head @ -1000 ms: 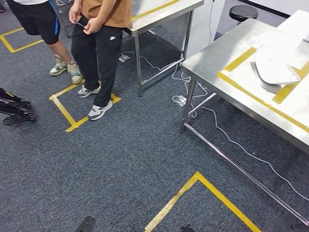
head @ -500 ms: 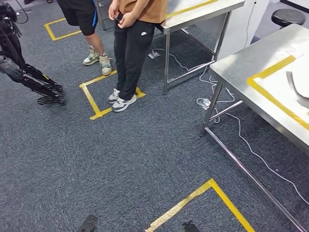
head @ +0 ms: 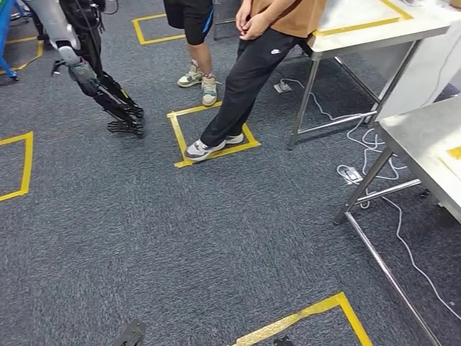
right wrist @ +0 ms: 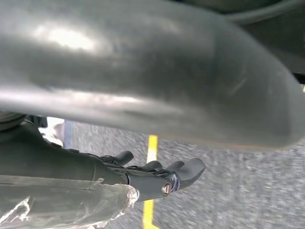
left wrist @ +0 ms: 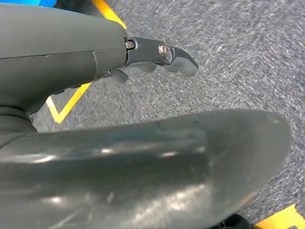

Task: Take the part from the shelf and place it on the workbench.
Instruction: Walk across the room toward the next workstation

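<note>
Both our hands hang empty, left hand (left wrist: pixel 107 143) and right hand (right wrist: pixel 151 81), fingers apart. We see no part, only the edge of a blue shelf at the far left; a person (head: pixel 256 72) at one o'clock risks collision if we walk on.

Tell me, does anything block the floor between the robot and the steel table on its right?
Nothing visible does. Only carpet and yellow floor tape lie before the steel workbench; white cables trail under it. A person stands farther off, by another table.
</note>
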